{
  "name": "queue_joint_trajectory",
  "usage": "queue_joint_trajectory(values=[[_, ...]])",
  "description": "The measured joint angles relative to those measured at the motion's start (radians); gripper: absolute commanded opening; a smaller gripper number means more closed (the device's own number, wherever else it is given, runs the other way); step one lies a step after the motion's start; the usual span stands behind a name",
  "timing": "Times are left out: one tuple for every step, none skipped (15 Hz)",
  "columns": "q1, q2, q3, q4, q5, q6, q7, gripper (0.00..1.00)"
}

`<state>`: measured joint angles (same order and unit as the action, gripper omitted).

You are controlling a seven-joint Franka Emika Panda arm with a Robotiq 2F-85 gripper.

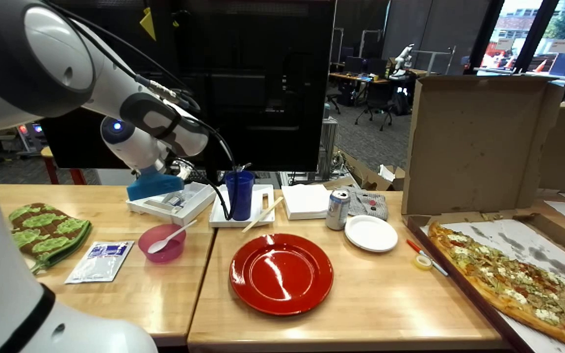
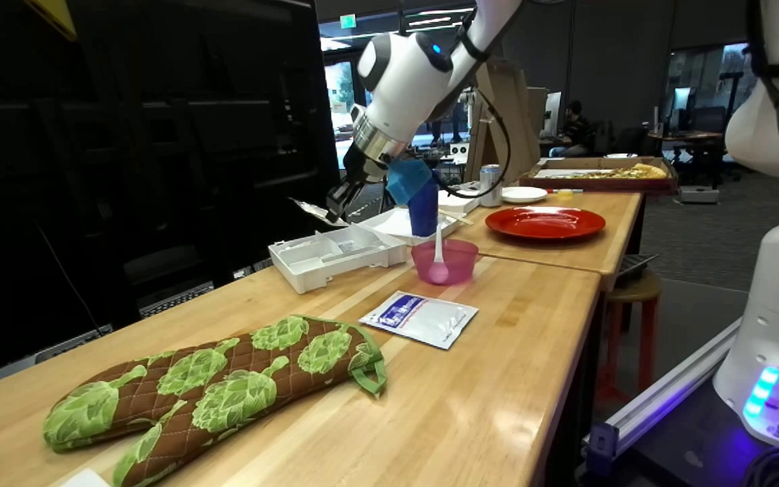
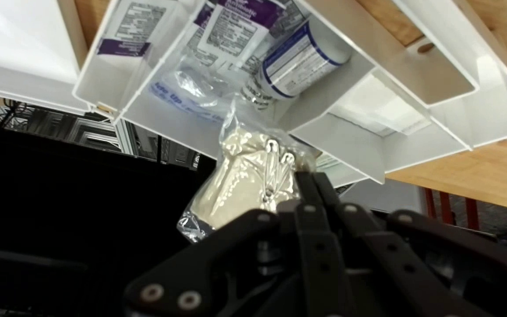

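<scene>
Looks like the tool (image 3: 313,177) is clamped on the bag (image 3: 236,185) by one edge, probably since thin plastic pinches easily, near the box (image 1: 195,209) on the surface's (image 1: 375,294) far side.

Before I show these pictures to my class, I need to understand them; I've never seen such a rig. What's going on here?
The white machine is a jointed robot arm, ending in a black gripper that pinches things. Two pictures were taken from outside the robot; the third from its wrist, looking past the gripper. On the wooden table are a red plate, a pink bowl with a white spoon, a patterned oven mitt and an open pizza box. The gripper is shut on a clear plastic packet, with what look like safety pins inside, close to a divided white box.
</scene>
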<state>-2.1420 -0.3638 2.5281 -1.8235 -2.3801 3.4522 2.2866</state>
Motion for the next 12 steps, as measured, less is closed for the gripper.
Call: queue_joint_trajectory(values=[[0.017,0.006,-0.012,-0.001,-0.002,0.000,0.000,0.01],[0.034,0.013,-0.025,-0.002,-0.005,0.000,0.000,0.01],[0.053,0.019,-0.039,-0.005,-0.009,0.000,0.001,0.01],[0.074,0.024,-0.055,-0.008,-0.012,0.000,0.002,0.01],[0.097,0.031,-0.073,-0.014,-0.015,0.000,0.004,0.01],[0.122,0.036,-0.094,-0.019,-0.018,0.000,0.007,0.01],[0.147,0.041,-0.116,-0.026,-0.022,0.000,0.011,0.01],[0.173,0.047,-0.140,-0.034,-0.028,0.000,0.018,0.01],[0.200,0.054,-0.163,-0.044,-0.035,0.000,0.023,0.01],[0.248,0.057,-0.218,-0.062,0.018,0.001,-0.018,0.01],[0.314,0.058,-0.297,-0.089,0.102,0.001,-0.097,0.01],[0.378,0.061,-0.371,-0.120,0.177,0.002,-0.171,0.01]])
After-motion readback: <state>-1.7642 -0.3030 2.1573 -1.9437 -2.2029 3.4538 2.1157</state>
